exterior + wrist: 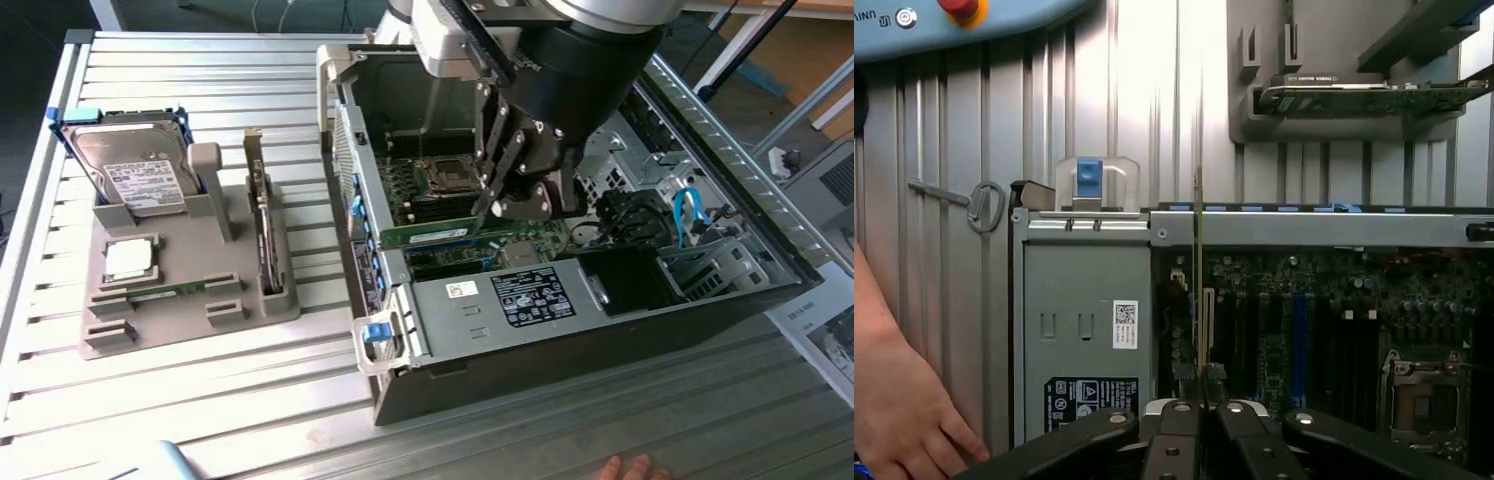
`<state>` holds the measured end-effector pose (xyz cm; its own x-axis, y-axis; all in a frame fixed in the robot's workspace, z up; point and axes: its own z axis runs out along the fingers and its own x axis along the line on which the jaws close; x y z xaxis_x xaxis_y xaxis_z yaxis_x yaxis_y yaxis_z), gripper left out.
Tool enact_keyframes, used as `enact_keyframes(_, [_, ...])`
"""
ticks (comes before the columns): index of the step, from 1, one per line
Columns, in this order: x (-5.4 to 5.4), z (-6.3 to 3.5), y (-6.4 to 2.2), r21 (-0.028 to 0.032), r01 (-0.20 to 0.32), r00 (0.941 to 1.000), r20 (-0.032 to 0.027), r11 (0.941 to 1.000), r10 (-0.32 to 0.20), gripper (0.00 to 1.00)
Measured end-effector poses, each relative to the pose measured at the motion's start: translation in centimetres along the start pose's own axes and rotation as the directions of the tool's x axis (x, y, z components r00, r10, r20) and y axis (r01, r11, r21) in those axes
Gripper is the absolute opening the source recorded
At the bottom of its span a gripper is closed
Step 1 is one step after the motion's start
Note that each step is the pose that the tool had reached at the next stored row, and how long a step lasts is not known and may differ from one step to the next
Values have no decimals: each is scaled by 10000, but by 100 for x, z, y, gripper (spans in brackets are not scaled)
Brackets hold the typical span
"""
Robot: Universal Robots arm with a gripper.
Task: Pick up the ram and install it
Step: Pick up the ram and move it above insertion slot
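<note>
The ram (427, 236) is a long green stick lying level just above the motherboard (441, 180) inside the open computer case (587, 340). My gripper (511, 208) reaches down into the case and is shut on the stick's end toward the exterior view's right. In the wrist view the ram (1200, 260) appears edge-on as a thin upright strip, pinched between my gripper's (1201, 385) dark fingers (1176, 425). It hangs over the expansion slots (1254, 330), next to the flat metal cover.
A grey holder (174, 300) on the exterior view's left carries a hard drive (127, 170), a silver processor (130, 258) and an upright card (267, 240). The power supply (534, 295) and blue cables (687, 215) crowd the case. A person's hand (894, 400) rests nearby.
</note>
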<state>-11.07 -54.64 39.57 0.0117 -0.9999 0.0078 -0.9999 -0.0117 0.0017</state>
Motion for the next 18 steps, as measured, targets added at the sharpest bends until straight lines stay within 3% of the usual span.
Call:
enact_keyframes(14, [74,0,-346,-9,1,10000,0,10000,-1,12])
enact_keyframes(18, [105,0,-484,-12,0,10000,0,10000,0,12])
